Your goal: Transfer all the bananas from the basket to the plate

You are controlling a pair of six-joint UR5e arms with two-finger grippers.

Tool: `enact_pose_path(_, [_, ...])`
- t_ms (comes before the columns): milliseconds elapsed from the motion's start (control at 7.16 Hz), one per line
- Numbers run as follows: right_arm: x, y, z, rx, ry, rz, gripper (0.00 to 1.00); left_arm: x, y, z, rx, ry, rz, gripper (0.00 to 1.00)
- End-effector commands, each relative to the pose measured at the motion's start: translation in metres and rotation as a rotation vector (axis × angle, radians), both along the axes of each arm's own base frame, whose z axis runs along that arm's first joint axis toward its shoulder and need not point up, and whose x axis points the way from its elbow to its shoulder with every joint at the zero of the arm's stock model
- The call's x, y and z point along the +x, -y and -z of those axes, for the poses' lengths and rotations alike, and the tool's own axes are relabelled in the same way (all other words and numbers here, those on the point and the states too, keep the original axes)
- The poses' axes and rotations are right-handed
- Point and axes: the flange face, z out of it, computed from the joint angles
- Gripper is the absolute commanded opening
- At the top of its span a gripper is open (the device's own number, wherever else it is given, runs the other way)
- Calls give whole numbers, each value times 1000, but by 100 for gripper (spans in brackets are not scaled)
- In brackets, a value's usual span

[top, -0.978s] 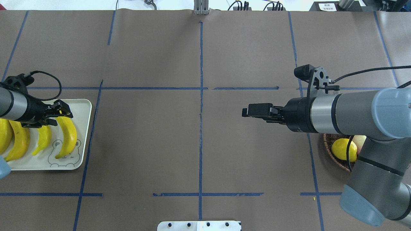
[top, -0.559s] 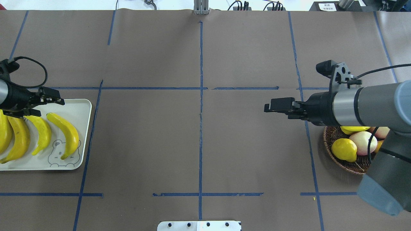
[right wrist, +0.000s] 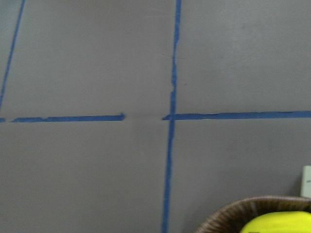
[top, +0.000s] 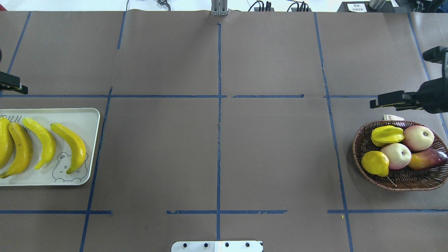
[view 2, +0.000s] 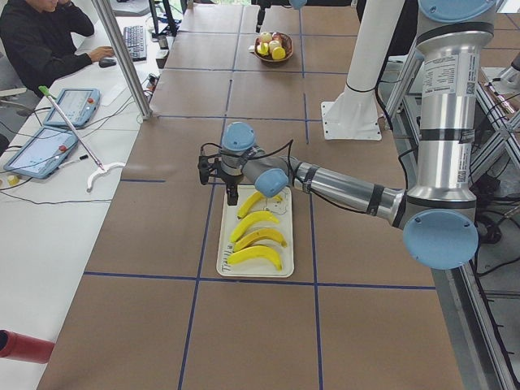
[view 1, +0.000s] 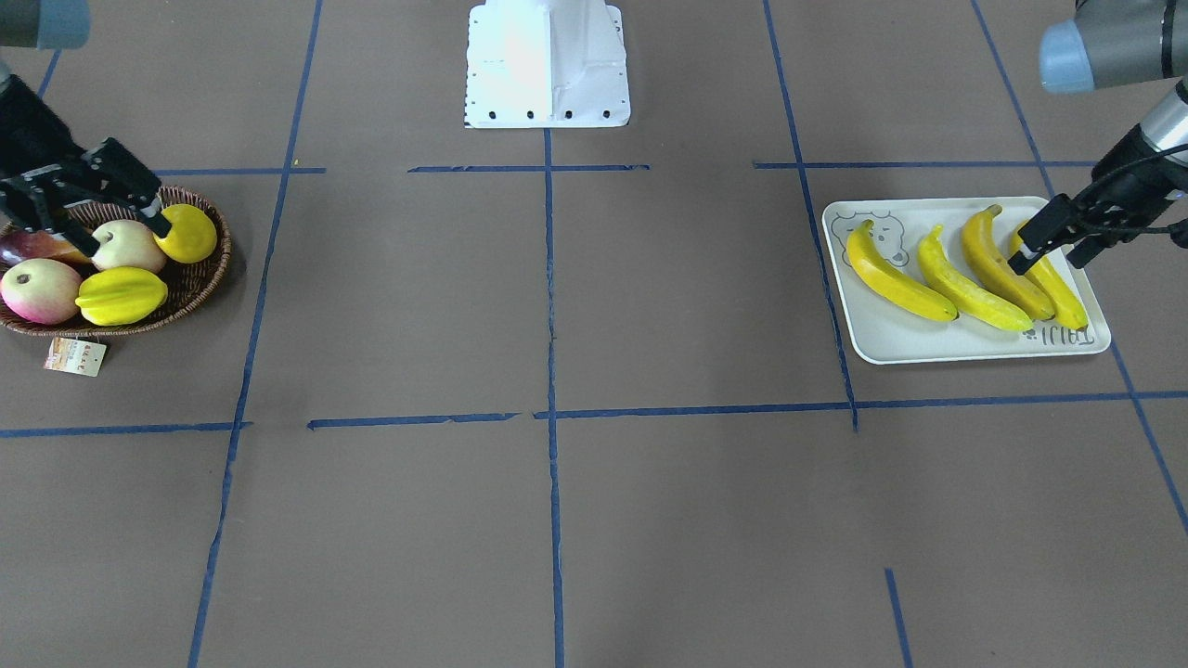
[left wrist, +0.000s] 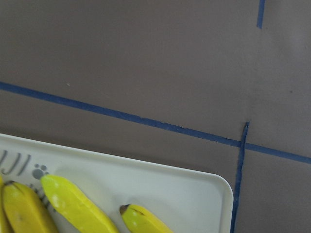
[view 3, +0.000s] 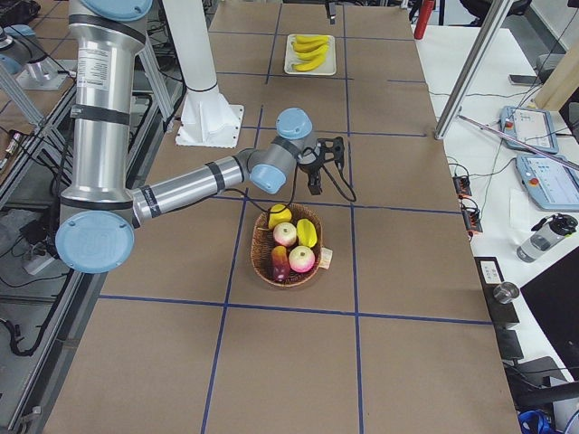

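Four yellow bananas (top: 71,147) lie side by side on the off-white plate (top: 84,115) at the table's left end; they also show in the front view (view 1: 896,274) on the plate (view 1: 928,348). The wicker basket (top: 399,182) at the right end holds no bananas. My left gripper (top: 14,87) is open and empty, above the plate's far edge (view 1: 1049,264). My right gripper (top: 373,103) is open and empty, above the basket's far rim (view 1: 128,237). The left wrist view shows the plate's corner (left wrist: 214,184) and banana tips (left wrist: 73,204).
The basket (view 1: 200,278) holds a lemon (top: 375,163), a starfruit (top: 386,135), two pink-white apples (top: 418,137) and a reddish mango (top: 427,159). A paper tag (view 1: 76,356) lies beside it. The robot base (view 1: 548,65) stands at the near middle edge.
My left gripper let go of the fourth banana and drew back off the plate to the left. My right arm pulled back to the right, uncovering the basket.
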Motion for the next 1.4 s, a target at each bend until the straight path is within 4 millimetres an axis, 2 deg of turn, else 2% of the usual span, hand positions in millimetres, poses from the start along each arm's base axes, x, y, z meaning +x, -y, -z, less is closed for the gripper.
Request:
enact_pose_path(0, [109,29,-80,88,-196,131,100,-71,0,-4,36,129,-108,99])
enact_pose_path(140, [156,39,-99,85,-243,188,100,-92,0,-10,51,150,-128,99])
enact_pose_path(280, [193,42,-102,54,-211,211,100,-109,-1,-26,31,159,-140,99])
enact_pose_path(419, [218,34,-112,42,-185,229,100,-123,-5,-48,53,149,-201,99])
enact_pose_path(559, [232,29,-125,13,-157,210,100,-156,-6,-97,61,162,-243,99])
enact_pose_path(839, [246,26,-163,-56,-61,177,100,-183,-12,-169,3,137,-269,100])
enact_pose_path(978, [246,20,-180,-77,-9,171,100,-181,-17,-175,-2,88,-264,100])
enact_pose_path(1258, [251,27,-177,-79,-92,166,100,-178,-16,-167,-14,60,-246,100])
